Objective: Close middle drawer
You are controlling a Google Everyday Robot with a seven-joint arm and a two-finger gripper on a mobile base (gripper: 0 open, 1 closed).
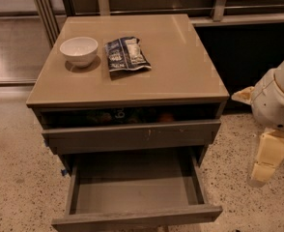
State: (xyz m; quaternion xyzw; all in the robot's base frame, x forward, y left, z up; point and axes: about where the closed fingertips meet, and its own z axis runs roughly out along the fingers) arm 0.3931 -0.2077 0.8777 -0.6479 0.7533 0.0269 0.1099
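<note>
The middle drawer (134, 192) is pulled far out of the grey-brown cabinet (180, 71), towards the bottom of the camera view. Its smooth grey floor is bare and its plain front (137, 216) is at the lower edge. Above it, the top drawer front (132, 135), marked by a small pale scratch, stands slightly out, with dim items in the gap behind it. My gripper (263, 164), cream-coloured, hangs below the white arm (277, 100) to the right of the cabinet. It is well above the open drawer, apart from it and pointing down.
A white bowl (78, 50) and a dark snack bag (126, 54) lie on the cabinet top. Speckled floor (16, 178) surrounds the cabinet. A dark shelf unit with metal posts (219, 1) stands behind it, and a metal frame (40, 8) stands at the back left.
</note>
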